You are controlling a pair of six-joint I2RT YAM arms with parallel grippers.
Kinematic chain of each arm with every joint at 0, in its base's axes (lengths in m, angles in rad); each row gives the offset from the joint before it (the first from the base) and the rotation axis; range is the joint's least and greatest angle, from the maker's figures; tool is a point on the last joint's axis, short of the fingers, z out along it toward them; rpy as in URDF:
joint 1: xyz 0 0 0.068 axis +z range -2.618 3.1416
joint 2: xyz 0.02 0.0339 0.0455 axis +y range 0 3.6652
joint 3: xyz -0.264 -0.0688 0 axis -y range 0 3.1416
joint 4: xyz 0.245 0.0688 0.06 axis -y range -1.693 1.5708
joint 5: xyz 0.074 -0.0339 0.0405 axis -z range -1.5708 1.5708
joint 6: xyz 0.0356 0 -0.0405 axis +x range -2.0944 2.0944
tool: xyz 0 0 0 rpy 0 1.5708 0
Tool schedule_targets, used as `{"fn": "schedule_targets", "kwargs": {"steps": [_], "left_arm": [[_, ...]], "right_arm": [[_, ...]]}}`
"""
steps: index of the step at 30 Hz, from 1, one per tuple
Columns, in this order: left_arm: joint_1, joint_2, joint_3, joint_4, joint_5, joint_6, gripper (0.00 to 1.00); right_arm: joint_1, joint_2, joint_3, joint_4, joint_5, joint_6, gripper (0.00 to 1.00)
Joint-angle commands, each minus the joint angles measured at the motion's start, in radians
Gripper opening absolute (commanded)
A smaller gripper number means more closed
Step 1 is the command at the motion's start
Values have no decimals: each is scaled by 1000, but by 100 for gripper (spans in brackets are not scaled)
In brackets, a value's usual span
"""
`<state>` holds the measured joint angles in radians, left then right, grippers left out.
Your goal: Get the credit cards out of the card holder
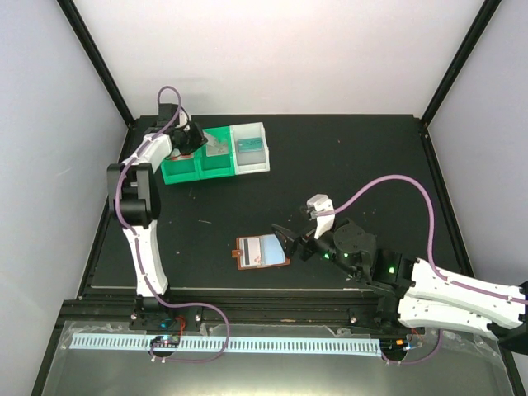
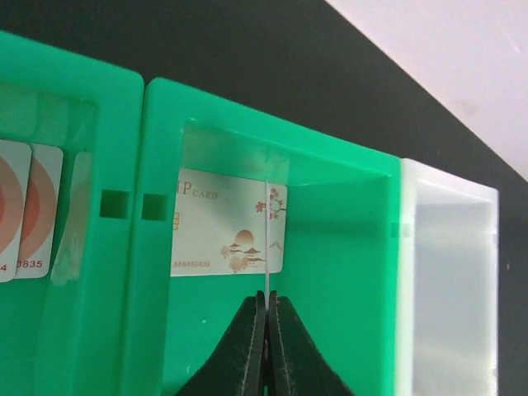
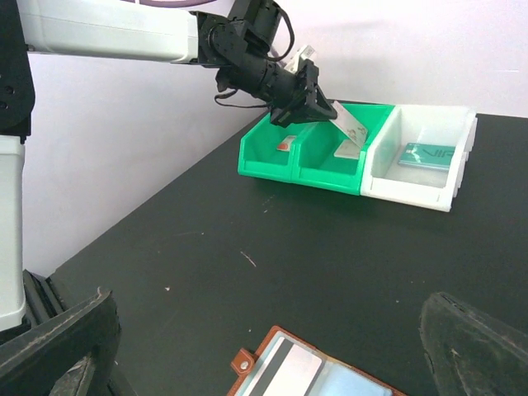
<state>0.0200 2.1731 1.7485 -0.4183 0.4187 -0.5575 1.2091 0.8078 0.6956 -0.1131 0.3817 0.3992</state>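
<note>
From above, the card holder [image 1: 262, 251] lies open on the worktop [image 1: 355, 165], with my right jaws apart just beside it. Left wrist: my left jaws clamp a thin card [image 2: 268, 247] edge-on over the green bin [image 2: 157, 124]. Right wrist: the pocketed card [image 3: 285, 367] looks stiff and slick, so I'd pinch its exposed edge.

Robot lab cell, white panel walls [image 1: 289, 49], black frame posts [image 1: 93, 59], black tabletop [image 1: 346, 165], L arm [image 1: 142, 239] & R arm [image 1: 450, 285]

Brown card holder [image 1: 262, 251] lies open, flat; credit cards [image 2: 227, 235] rest in green bins [image 2: 157, 124].
</note>
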Motion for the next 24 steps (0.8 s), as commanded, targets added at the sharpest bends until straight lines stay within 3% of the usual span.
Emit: {"fn": "schedule_targets", "kwargs": {"steps": [1,24], "left_arm": [[-8,45,58,-2,12,13,3],[-21,126,88,99,80,-34,9]], "right_arm": [[-3,11,42,0,28,-28,100],[-3,11,42,-9,44,-23,100]]}}
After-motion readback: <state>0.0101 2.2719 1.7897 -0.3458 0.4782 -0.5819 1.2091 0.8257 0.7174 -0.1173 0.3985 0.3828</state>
